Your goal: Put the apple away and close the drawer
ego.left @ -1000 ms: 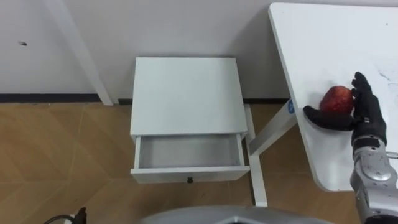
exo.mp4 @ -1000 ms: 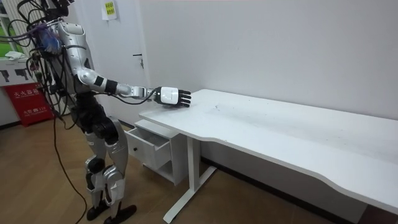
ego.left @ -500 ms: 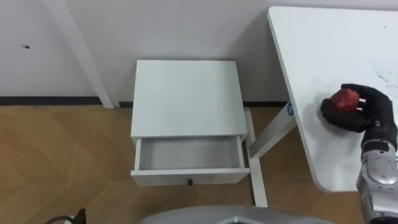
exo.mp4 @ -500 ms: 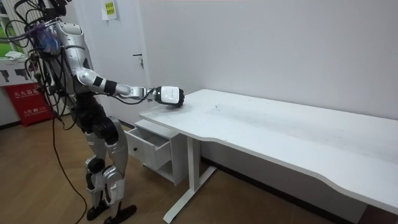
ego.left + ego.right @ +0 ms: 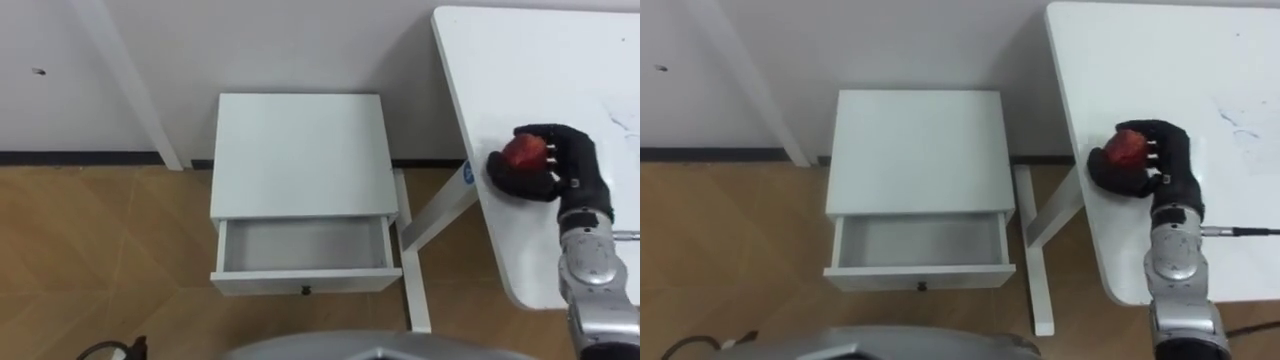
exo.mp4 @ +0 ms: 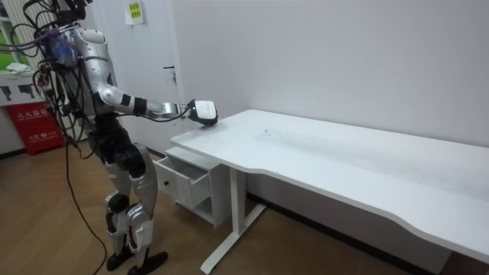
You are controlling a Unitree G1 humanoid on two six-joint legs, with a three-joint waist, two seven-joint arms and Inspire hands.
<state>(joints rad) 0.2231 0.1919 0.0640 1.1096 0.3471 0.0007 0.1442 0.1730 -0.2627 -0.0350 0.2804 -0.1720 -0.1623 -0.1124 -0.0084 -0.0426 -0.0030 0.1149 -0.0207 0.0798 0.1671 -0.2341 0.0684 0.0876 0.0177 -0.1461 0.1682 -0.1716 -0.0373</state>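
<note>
Since a moment ago the right hand [image 5: 572, 168] has drawn the round red apple [image 5: 521, 150] toward the left edge of the white tabletop [image 5: 530, 60]. In the room view it is still low over the tabletop's corner.

On the left lies brown wooden floor [image 5: 100, 250]. Next comes the low white cabinet [image 5: 298, 150], standing against the wall. Its single white drawer [image 5: 300, 245] is pulled open and bare inside, with a small dark knob [image 5: 305, 290] on the front. A strip of floor separates the cabinet from the tabletop. Over the tabletop's left edge, the hand's dark fingers and thumb curl round the apple, which rests in the palm.

The carry crosses that strip of floor, so any loosening of the curled fingers would likely drop the apple there and let it roll away. The drawer sits far lower than the tabletop, and its opening lies just in front of the cabinet's top. A release from too high could bounce the apple out. An approach too far back could knock it against the cabinet.

Counted: one apple, one cabinet, one drawer, one knob, one tabletop.
</note>
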